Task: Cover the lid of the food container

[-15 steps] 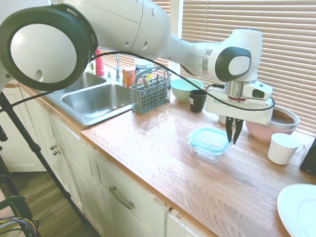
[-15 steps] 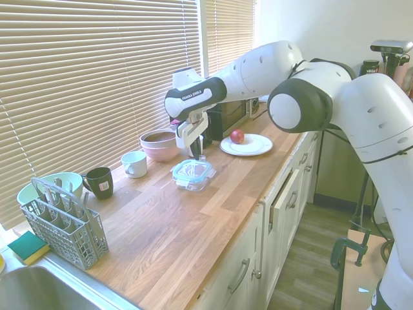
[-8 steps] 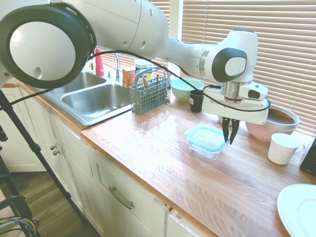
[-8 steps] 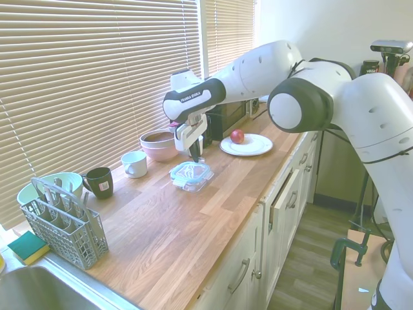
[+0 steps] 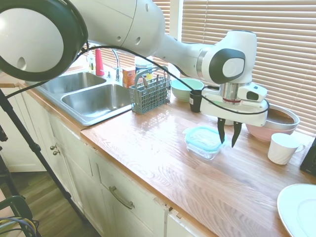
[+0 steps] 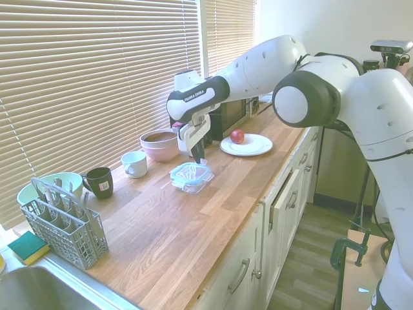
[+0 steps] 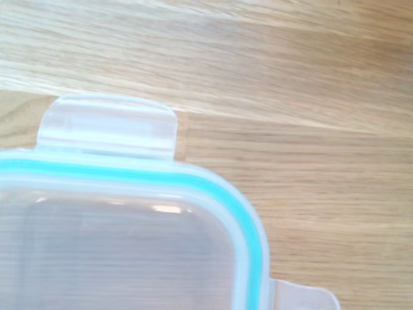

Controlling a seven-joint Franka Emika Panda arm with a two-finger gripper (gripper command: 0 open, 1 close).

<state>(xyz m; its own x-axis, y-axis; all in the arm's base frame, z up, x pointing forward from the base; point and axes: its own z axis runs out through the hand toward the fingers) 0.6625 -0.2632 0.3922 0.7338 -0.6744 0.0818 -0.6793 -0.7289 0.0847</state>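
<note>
The lid (image 5: 204, 137) sat flat on top of the food container (image 5: 201, 148), on the wooden counter (image 5: 163, 163) between the dish rack (image 5: 149, 94) and the pink bowl (image 5: 270, 123). The gripper (image 5: 227, 139) hung over the container's edge on the pink bowl's side, its two dark fingers (image 5: 237, 134) pointing down and spread moderately apart, with nothing between them. One fingertip stood over the lid's rim and the other just off its edge, above bare wood; whether either tip touched the lid could not be told. In the second exterior view the gripper (image 6: 197, 157) was likewise just above the lid (image 6: 190, 171) at its window-side edge. The wrist view showed one teal-rimmed corner of the lid (image 7: 129, 245) with two clear snap tabs (image 7: 108, 126) lying over the counter (image 7: 303, 129)
</note>
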